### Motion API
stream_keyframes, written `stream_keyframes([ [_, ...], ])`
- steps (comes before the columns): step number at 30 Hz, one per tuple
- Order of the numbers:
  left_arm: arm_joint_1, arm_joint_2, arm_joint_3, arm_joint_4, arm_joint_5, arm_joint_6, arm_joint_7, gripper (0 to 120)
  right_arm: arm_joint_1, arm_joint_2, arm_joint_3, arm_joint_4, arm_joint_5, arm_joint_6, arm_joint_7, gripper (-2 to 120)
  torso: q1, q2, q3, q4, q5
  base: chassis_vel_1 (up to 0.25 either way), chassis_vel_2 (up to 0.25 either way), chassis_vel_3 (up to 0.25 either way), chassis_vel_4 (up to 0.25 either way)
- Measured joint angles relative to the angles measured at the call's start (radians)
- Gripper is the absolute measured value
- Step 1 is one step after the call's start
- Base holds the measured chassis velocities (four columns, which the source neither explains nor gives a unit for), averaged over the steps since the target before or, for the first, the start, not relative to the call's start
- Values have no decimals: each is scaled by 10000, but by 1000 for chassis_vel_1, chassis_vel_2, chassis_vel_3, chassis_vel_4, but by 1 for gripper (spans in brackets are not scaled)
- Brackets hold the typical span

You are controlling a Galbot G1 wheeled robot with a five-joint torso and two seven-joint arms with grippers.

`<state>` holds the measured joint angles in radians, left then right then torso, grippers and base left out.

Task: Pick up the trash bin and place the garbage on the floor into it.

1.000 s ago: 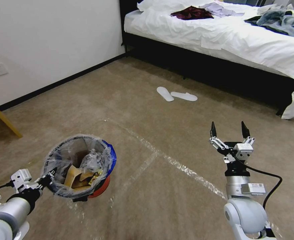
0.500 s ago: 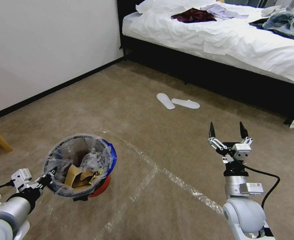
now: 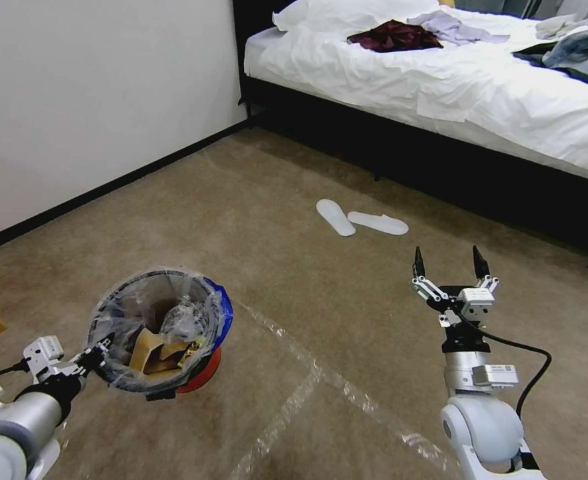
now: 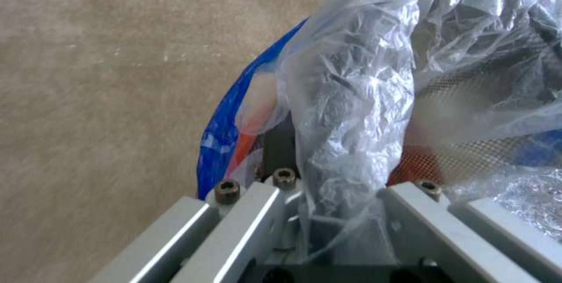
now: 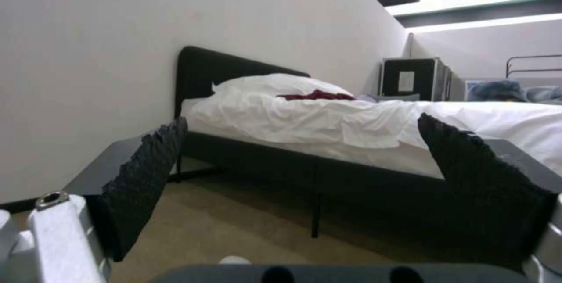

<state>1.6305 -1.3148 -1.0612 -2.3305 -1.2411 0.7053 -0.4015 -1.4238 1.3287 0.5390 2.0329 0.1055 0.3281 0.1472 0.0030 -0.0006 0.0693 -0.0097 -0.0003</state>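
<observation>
1. Head view: the left gripper (image 3: 99,353) was clenched on the rim of the small round dark mesh trash bin (image 3: 204,375) lined with a clear bag, holding it above the tan carpet (image 3: 274,267).
2. Brown cardboard and crumpled plastic garbage (image 3: 167,337) lay inside the bin.
3. The right gripper (image 3: 449,264) hovered empty with jaws spread, near two white slippers (image 3: 361,220) beside the white-sheeted bed (image 3: 454,87).

No legible text, label, brand, number or sign anywhere in view

Dark mesh trash bin (image 3: 204,377) w/ blue bag edge (image 3: 223,308)
</observation>
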Motion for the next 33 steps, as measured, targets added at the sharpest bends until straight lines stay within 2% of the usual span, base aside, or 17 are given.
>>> stream_keyframes([
  [14, -38, 92, -18, 42, -46, -2, 2, 1, 24, 87, -111, -117, -123, 21, -2, 100, 0, 1, 0, 1, 5, -173, 161, 162, -171],
  [33, 6, -34, 44, -53, -8, -10, 20, 1, -46, 57, -164, -140, -135, 78, 15, 100, 1, 0, 0, 0, 5, -166, 162, 159, -169],
])
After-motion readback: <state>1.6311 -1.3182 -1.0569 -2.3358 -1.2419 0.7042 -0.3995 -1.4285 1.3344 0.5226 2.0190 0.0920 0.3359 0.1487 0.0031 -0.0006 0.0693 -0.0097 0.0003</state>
